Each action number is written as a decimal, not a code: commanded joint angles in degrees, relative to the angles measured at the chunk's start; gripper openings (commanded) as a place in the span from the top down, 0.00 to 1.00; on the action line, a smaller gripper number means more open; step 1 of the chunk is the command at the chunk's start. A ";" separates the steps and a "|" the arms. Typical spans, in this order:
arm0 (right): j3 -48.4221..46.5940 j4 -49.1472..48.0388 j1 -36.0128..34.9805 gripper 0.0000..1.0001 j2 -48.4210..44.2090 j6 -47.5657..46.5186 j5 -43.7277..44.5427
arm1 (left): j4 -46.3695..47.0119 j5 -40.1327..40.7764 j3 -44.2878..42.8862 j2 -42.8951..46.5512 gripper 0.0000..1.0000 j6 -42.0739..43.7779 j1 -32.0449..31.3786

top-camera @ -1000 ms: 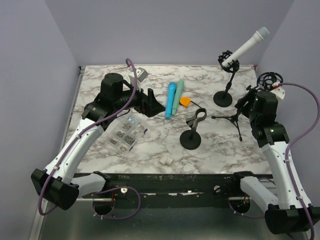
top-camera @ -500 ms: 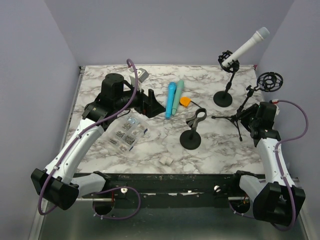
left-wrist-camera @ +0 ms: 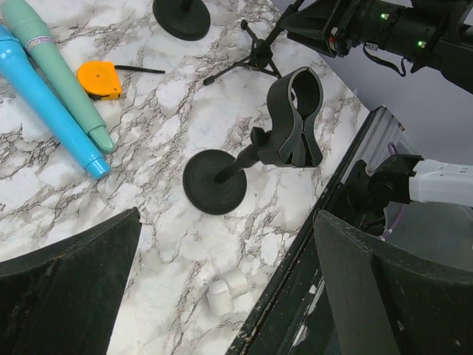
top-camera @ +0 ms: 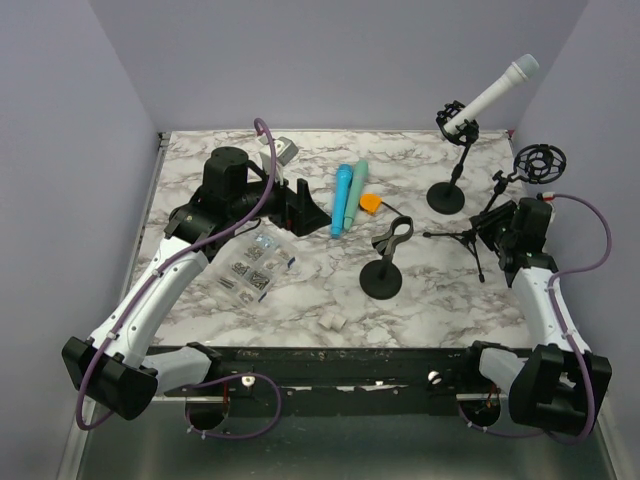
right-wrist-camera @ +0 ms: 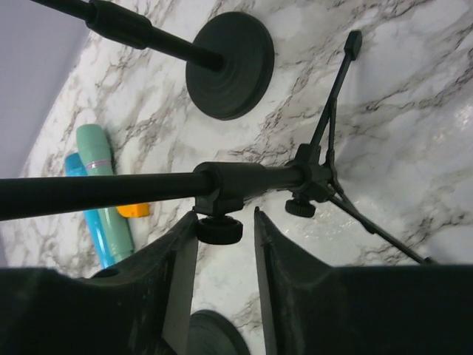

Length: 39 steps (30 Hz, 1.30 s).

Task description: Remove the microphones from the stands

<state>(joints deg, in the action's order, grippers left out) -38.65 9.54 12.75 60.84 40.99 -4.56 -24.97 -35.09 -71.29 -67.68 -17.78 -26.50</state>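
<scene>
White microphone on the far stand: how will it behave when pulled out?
The microphone juts well past its clip, so it likely levers the stand and could tip it. Its smooth round body probably rolls if dropped.

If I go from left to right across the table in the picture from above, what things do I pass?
Clear box of little parts → blue microphone → green microphone → empty clip stand → stand holding the white microphone. The tripod overlaps that stand, so I left it out.

The right wrist view crops the poles of the mic stand [right-wrist-camera: 229,65] and the tripod [right-wrist-camera: 251,180], and the contents of the box [top-camera: 252,268] are too small to tell.
</scene>
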 commanded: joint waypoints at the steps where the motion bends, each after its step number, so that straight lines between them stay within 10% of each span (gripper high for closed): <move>1: -0.68 -1.61 0.22 0.67 0.91 -0.74 0.78 | -0.15 0.86 -0.52 -0.17 0.01 0.91 -0.36; 6: -3.46 5.08 -1.61 0.87 2.31 -4.02 7.90 | 0.01 0.63 -0.52 0.10 0.02 0.74 -0.39; 20: -11.97 19.83 -23.51 0.82 11.92 -11.95 45.03 | -0.34 1.05 -0.61 -0.35 0.02 0.99 -0.39; 29: -19.06 19.69 -23.66 0.22 2.98 -12.64 27.33 | -0.43 1.26 -0.52 -0.70 0.01 1.15 -0.47; 39: -33.35 24.56 -23.64 0.41 -0.37 -14.76 35.47 | -0.46 1.25 -0.64 -0.34 0.02 1.26 -0.65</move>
<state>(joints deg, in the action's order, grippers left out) -68.25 31.16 -10.57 61.14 28.32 26.30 -25.39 -34.89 -71.29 -68.34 -17.34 -26.76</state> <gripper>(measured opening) 0.645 0.981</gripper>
